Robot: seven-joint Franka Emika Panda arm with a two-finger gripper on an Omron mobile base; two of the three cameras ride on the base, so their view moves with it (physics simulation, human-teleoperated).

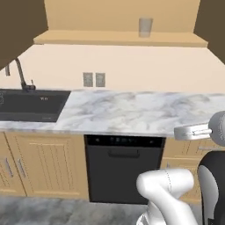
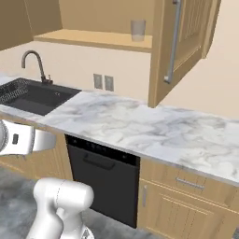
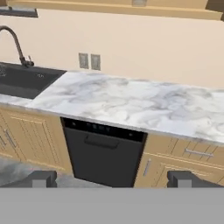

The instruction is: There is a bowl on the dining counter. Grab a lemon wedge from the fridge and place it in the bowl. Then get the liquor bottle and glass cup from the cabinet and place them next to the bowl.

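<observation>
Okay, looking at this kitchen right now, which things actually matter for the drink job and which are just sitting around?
For the job:
glass cup on the shelf
cabinet, door open
tool, open, holding nothing

Just there:
sink
tap
marble counter
dishwasher
wall sockets

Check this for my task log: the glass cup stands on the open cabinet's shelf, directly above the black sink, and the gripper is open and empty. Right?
One detail is wrong. The glass cup does stand on the open cabinet's shelf, but not above the black sink: it is well to the right, above the marble counter and dishwasher, as the left base view shows. The gripper is open and empty.
</observation>
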